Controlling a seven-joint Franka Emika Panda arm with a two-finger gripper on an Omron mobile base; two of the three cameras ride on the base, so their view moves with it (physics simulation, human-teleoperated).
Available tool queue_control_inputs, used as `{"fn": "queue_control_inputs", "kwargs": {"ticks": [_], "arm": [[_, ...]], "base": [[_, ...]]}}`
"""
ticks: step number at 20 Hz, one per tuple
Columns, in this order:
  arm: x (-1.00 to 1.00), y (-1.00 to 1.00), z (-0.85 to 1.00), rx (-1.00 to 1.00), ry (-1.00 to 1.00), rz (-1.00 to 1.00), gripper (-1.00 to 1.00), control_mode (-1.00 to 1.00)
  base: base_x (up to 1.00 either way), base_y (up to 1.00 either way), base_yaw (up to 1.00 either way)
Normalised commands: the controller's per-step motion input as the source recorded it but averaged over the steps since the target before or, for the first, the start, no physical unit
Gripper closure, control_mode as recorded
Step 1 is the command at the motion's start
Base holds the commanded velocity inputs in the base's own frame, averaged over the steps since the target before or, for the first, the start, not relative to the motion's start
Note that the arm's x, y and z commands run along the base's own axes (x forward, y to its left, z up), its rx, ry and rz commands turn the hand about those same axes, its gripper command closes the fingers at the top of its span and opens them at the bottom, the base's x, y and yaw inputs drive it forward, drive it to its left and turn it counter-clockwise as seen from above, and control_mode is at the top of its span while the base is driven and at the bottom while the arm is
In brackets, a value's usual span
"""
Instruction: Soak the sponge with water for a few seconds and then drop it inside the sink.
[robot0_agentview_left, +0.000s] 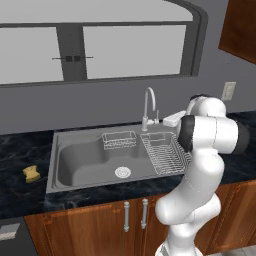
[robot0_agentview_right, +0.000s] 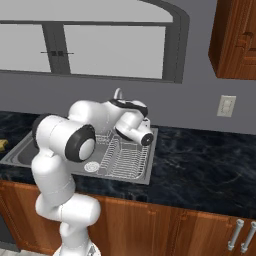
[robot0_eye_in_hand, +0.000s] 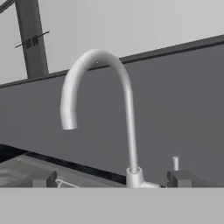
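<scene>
Above the right end of the sink (robot0_agentview_left: 80, 150), over its wire dish rack (robot0_agentview_left: 165, 152), my pincer (robot0_eye_in_hand: 111, 178) faces the gooseneck faucet (robot0_eye_in_hand: 103, 105) and its small lever (robot0_eye_in_hand: 175, 162). My two fingertips (robot0_eye_in_hand: 41, 178) stand wide apart with nothing between them. The sponge (robot0_agentview_left: 31, 173) lies well apart from me, on the black countertop (robot0_agentview_left: 20, 150) left of the basin, untouched. I judge the risk is a clumsy nudge at the lever: coming in off-centre, I could slip past it or strike the spout, and the water never runs.
</scene>
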Motion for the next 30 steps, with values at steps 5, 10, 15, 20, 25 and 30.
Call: {"fn": "queue_control_inputs", "kwargs": {"ticks": [5, 10, 15, 20, 25, 30], "arm": [[0.21, 0.05, -0.19, 0.0, 0.0, 0.05, -1.0, -1.0], [0.07, 0.05, -0.15, 0.0, 0.0, 0.1, -1.0, -1.0], [0.17, 0.0, -0.13, 0.0, -0.02, 0.05, -1.0, -1.0], [0.16, 0.0, -0.12, 0.0, -0.05, 0.0, -1.0, -1.0], [0.16, 0.0, -0.1, 0.0, -0.02, -0.01, -1.0, -1.0], [0.34, 0.0, -0.06, 0.0, 0.0, -0.01, -1.0, -1.0]], "base": [[0.0, 0.0, 0.0], [0.0, 0.0, 0.0], [0.0, 0.0, 0.0], [0.0, 0.0, 0.0], [0.0, 0.0, 0.0], [0.0, 0.0, 0.0]]}}
